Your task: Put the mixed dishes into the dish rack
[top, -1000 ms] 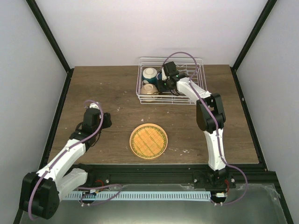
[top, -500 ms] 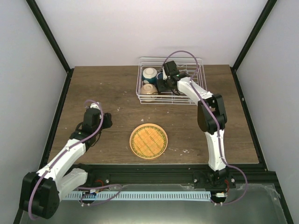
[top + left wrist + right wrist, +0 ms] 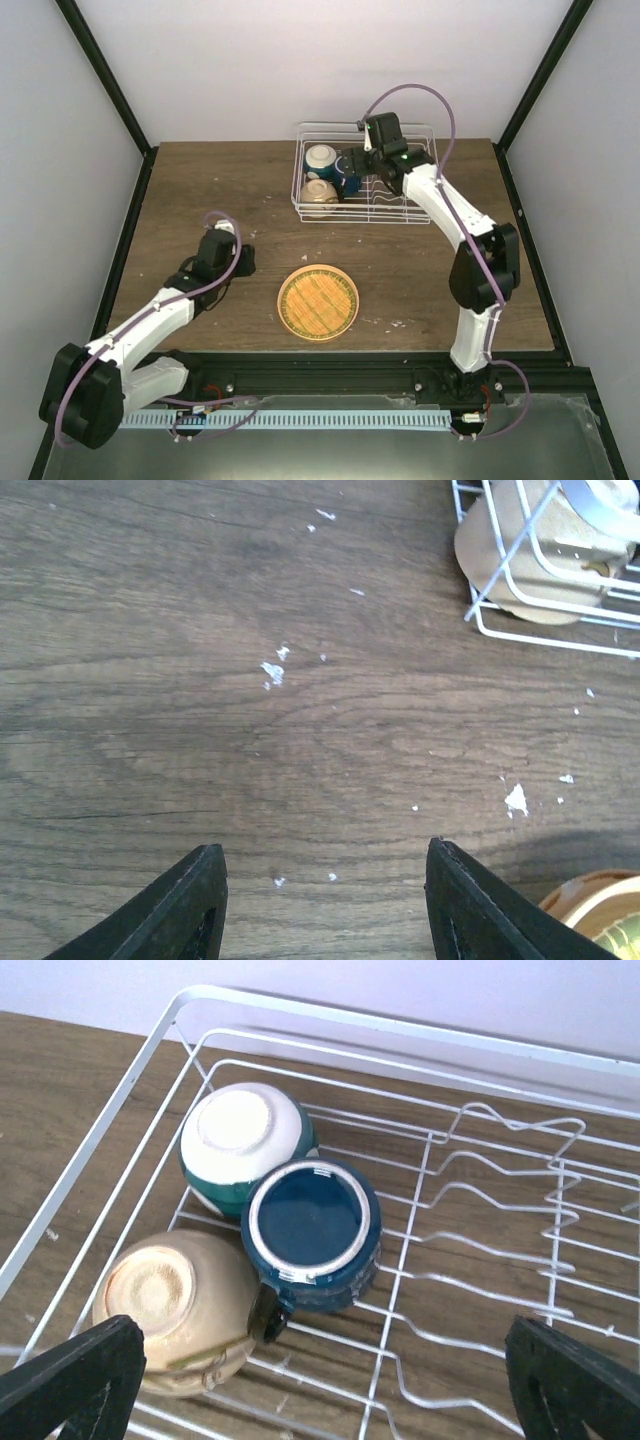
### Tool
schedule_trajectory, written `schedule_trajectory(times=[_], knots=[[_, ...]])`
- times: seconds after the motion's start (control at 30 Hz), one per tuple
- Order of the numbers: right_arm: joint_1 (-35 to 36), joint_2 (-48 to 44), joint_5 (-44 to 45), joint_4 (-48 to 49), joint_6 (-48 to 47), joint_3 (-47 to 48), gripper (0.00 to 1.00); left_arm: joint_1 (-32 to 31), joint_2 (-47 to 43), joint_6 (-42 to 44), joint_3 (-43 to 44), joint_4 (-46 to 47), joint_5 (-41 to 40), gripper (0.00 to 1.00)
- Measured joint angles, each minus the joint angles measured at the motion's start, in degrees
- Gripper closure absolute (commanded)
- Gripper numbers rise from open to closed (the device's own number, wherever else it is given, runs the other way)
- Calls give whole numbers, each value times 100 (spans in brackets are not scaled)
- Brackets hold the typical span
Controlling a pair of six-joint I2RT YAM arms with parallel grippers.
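Left claw (image 3: 322, 855): half spread, pinching nothing, low over bare table (image 3: 200, 190). Orange plate (image 3: 318, 302) lies flat on the table off to the claw's right, near but apart. It is round, so no long axis, only a thin rim to take. Left arm judged the nearer one.

Right claw (image 3: 320, 1328): spread wide, empty, above the dish rack (image 3: 300, 1015), well apart from the plate.

At one end of the rack: dark blue cup (image 3: 312, 1230), white-and-teal bowl (image 3: 240, 1140), cream bowl (image 3: 170, 1295), all upside down, crowded together.

Left wrist view catches only a sliver of plate at its lower right corner; top view gives the whole plate and both arms. Right wrist view alone shows the plate prongs (image 3: 500, 1125) unoccupied.
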Motion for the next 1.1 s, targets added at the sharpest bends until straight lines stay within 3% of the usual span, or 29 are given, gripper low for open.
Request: schedule_trajectory(times=[0.2,0.43,0.8,1.1], knots=[[0,-1073,-177,503,9,-1480,0,-238,219,-4,24,35,-22,43],[-44,-2507,-1403,1318,170,-3298,0,-271,229,-4,24,57,-17,43],[-48,-3211,-2044,1744,511,-4004,0,-413,273,0,24,76,153,42],[-52,-3261,-1154,1412,876,-4188,0,-1185,979,-55,33,120,105,42]])
